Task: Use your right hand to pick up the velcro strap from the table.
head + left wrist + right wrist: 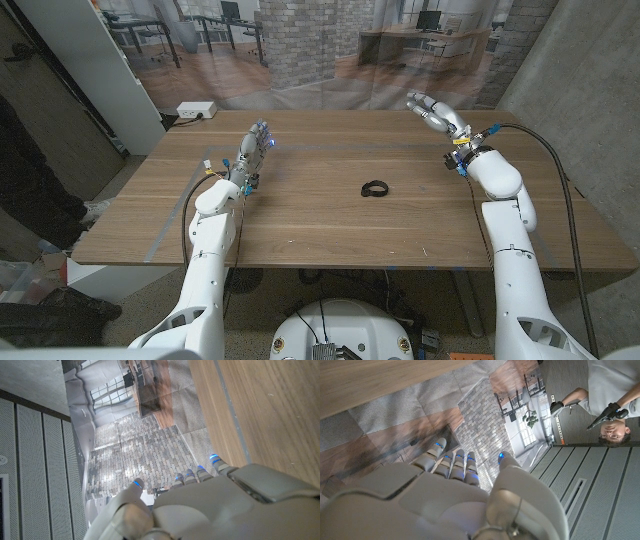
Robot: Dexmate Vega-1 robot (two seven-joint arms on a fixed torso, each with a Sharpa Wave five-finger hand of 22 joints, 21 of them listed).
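My right hand (432, 110) hovers open above the far right corner of the wooden table (300, 225), fingers apart and holding nothing. The velcro strap (375, 188), a small black loop, lies near the table's middle, well apart from it. My left hand (252, 150) is open too, over the table's left side.

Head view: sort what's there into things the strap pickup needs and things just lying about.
Part of the job:
- velcro strap, a small black loop on the wooden table
- right hand, raised near the far edge, holding nothing

Just lying about:
- left hand, holding nothing
- white power strip on the table's far left corner
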